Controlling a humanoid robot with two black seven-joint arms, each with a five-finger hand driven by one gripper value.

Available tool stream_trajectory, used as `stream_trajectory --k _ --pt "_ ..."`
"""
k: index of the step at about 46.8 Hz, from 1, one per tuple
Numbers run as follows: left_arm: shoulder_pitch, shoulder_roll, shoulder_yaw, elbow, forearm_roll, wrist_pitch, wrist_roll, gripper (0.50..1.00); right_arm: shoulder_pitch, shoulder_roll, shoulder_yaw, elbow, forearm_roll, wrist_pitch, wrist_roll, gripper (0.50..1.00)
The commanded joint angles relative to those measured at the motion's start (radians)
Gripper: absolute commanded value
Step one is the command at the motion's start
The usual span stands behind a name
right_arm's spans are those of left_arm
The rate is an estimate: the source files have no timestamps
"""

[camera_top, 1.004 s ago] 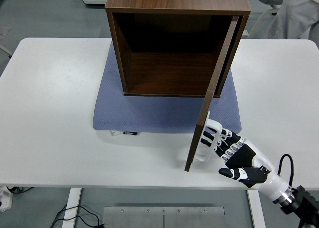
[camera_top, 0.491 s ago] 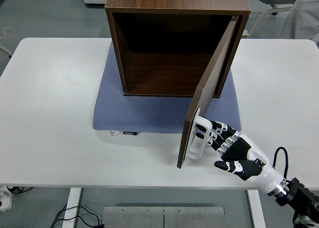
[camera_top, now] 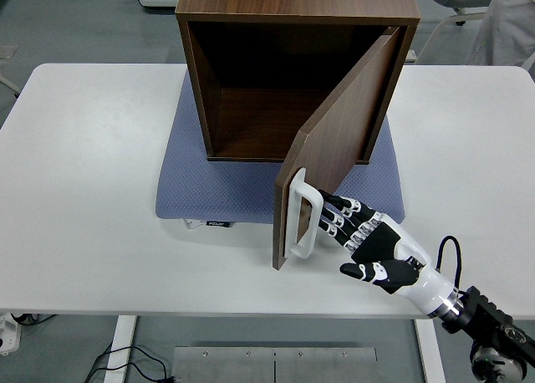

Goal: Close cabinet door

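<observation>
I am looking down from the head camera at a white bench (camera_top: 92,174) where a dark brown wooden cabinet (camera_top: 297,7) is sitting on a blue-grey mat (camera_top: 226,195), its open front facing me. The inside is showing as bare wood. The cabinet door (camera_top: 338,136) is hinging along the right side of the cabinet and is standing partly open, angling out toward me and to the left, so its free edge is hanging over the front of the mat near the middle of the bench. A white handle (camera_top: 302,224) is fixed to the outer face of the door close to that free edge. My right hand (camera_top: 376,251) is reaching in from the lower right corner, black and white, palm turned toward the door. Its fingers (camera_top: 341,218) are stretching out straight and lying side by side, with the tips pressing against the door's outer face just beside the handle; they are wrapping around nothing. The thumb is pointing left, below the others and clear of the door.
</observation>
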Motion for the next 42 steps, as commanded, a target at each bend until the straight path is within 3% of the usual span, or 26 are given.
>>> stream_trajectory --k 1,42 --pt "0.0 0.0 0.0 0.0 0.0 -0.001 0.0 1.0 0.015 0.007 -0.003 -0.006 0.006 0.0 0.0 1.0" --pt "0.0 0.0 0.0 0.0 0.0 0.001 0.0 1.0 0.179 0.104 -0.088 -0.141 0.052 0.0 -0.017 1.0"
